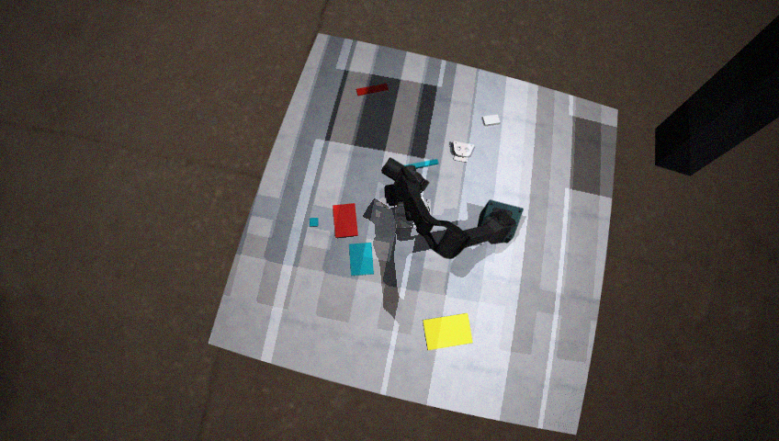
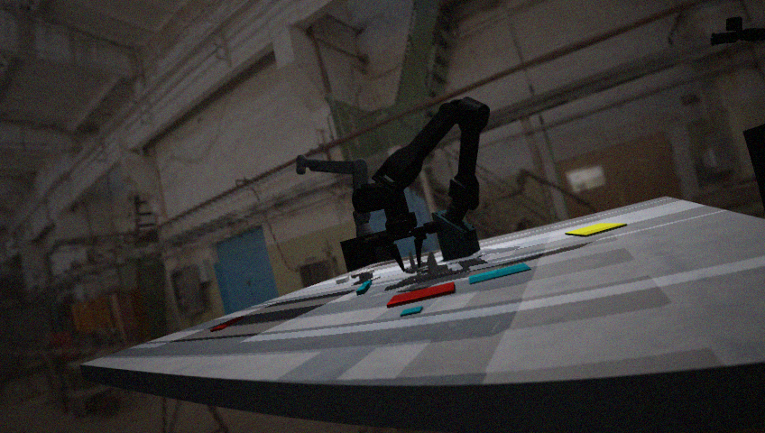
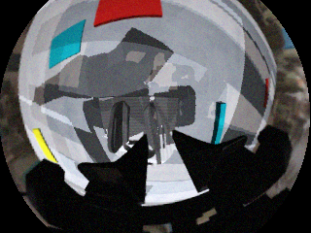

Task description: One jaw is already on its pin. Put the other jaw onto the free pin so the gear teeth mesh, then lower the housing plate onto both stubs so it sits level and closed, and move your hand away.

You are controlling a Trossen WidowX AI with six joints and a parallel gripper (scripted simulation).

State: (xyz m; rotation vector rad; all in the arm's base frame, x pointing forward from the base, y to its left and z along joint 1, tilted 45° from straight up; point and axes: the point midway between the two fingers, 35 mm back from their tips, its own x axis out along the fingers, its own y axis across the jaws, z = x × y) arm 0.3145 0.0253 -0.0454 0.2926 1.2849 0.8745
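Note:
My gripper [image 2: 410, 266] [image 3: 159, 135] is shut on a grey jaw [image 3: 154, 118], low over the base plate [image 3: 171, 105]. The fingers stand part-way apart, and their tips partly hide the jaw. The other jaw [image 3: 118, 127] stands on the base to the left in the wrist view. Both jaws and the base are in shadow; the pins, the teeth and whether the held jaw is on its pin cannot be made out. The white housing plate [image 1: 462, 153], with two holes, is away from the base in the top view.
A teal bar [image 1: 429, 163] [image 3: 220, 123] lies near the gripper. A red block [image 1: 344, 220] [image 2: 421, 295], a teal block [image 1: 361, 258] and a small teal piece [image 1: 313, 222] lie beyond the base. A yellow slab [image 1: 447, 332], red bar [image 1: 372, 88] and white block [image 1: 491, 119] lie farther off.

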